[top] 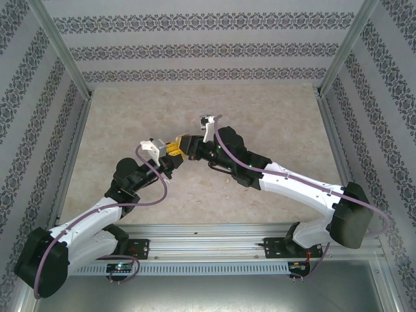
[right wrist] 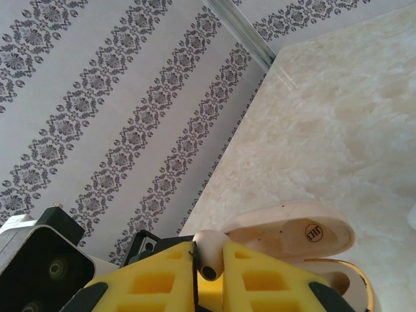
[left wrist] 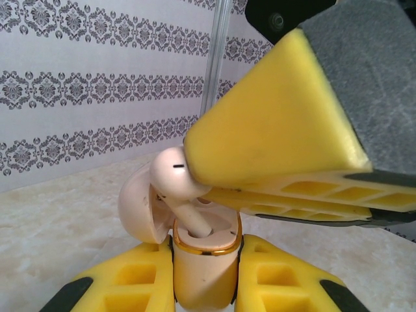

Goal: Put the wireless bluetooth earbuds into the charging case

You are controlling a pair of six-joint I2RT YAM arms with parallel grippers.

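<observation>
Earbud [left wrist: 170, 170] stood stem-first in the mouth of the charging case [left wrist: 203, 276] over the middle of the bench [top: 117, 123], well away from every edge, where we saw the two grippers nose to nose from above. The left gripper [left wrist: 205, 289] had its yellow fingers closed on the lower body of the case, one on each side, holding it upright with the hinged lid [left wrist: 138, 205] swung back open. The right gripper [right wrist: 209, 266] pinched the white earbud's rounded head between its fingertips. The stem pointed down into the gold-rimmed opening, its tip at or just inside a socket, while the head stood above the rim; we could not tell whether the stem touched bottom. From the right wrist we saw the open lid just beside the fingertips, its pale inner face carrying a small round printed mark. Patterned walls [top: 195, 49] closed in the bench on three sides.
</observation>
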